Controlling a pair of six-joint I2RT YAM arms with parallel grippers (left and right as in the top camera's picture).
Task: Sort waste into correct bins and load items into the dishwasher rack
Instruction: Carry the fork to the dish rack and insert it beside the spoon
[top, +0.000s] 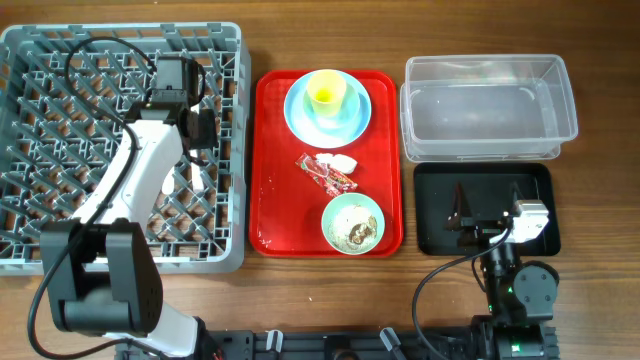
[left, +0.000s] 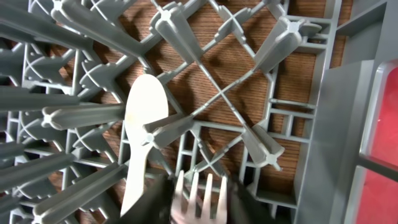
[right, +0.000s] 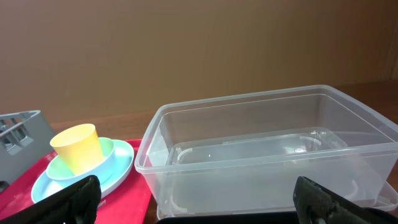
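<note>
Fork (left: 195, 186) is clamped in the left hand (left: 199, 202), tines over the rack (left: 219, 99), spoon (left: 144, 118) just beside.

Wood table (top: 400, 30): mid-brown, grain running left-right in overhead view, matte finish. Left-wrist view shows same tabletop up close, darker reddish-brown w/ fine streaks. Behind table's far edge: plain tan-brown wall (right: 199, 43), flat, unmarked. Pale vertical strip (right: 393, 31) at wall's right end, above table; can't tell what it is. Light soft & even; shadows on table faint, short.
</note>
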